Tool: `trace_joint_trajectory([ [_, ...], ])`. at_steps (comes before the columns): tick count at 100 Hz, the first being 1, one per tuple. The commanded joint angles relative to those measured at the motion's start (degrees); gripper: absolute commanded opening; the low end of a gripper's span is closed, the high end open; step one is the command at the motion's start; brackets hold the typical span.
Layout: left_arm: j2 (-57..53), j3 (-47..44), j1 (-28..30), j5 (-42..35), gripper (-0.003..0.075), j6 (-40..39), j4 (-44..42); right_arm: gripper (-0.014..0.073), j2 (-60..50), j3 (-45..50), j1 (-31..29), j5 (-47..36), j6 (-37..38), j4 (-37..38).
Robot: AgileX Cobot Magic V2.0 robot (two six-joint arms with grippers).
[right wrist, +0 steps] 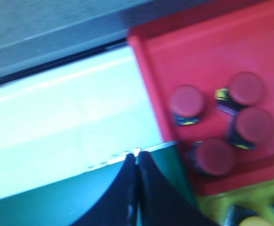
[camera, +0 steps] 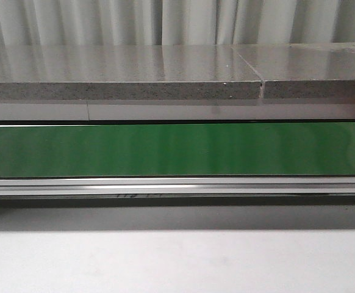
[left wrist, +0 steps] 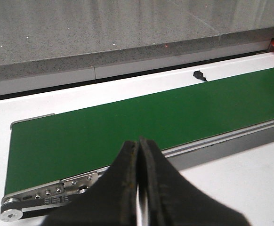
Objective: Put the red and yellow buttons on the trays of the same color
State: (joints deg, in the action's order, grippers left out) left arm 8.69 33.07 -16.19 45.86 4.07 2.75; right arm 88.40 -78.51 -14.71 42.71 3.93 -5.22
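In the right wrist view, several red buttons (right wrist: 214,155) lie in the red tray (right wrist: 207,52). A corner of the yellow tray (right wrist: 221,200) shows beside it, with part of a yellow button (right wrist: 254,221) at the frame's edge. My right gripper (right wrist: 137,157) is shut and empty over the end of the green belt (right wrist: 57,212), beside the red tray. My left gripper (left wrist: 138,141) is shut and empty above the near rail of the green belt (left wrist: 127,122). No button lies on the belt in any view. Neither gripper shows in the front view.
The green conveyor belt (camera: 177,149) runs across the front view, with a metal rail (camera: 177,185) along its near side. A grey stone counter (camera: 122,76) stands behind it. A small black part (left wrist: 200,75) sits on the white surface past the belt. White tabletop (camera: 177,262) lies in front.
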Motion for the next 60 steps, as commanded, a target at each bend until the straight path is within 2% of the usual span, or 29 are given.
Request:
trace_joint_trajectory([
  [1, 0.7, 1.5, -0.4, -4.6, -0.0021, -0.7, 0.8, -0.0066, -3.8, -1.8, 2.9, -1.0, -1.2, -0.4],
  [36, 0.7, 1.5, -0.4, -4.6, -0.0021, -0.7, 0.8, -0.0066, -6.5, -1.7, 13.5, 0.5, -3.9, -0.4],
  [60, 0.7, 1.5, -0.4, -4.6, -0.0021, -0.7, 0.8, -0.0066, -8.1, -0.4, 15.1, 0.4, -3.9, -0.7],
])
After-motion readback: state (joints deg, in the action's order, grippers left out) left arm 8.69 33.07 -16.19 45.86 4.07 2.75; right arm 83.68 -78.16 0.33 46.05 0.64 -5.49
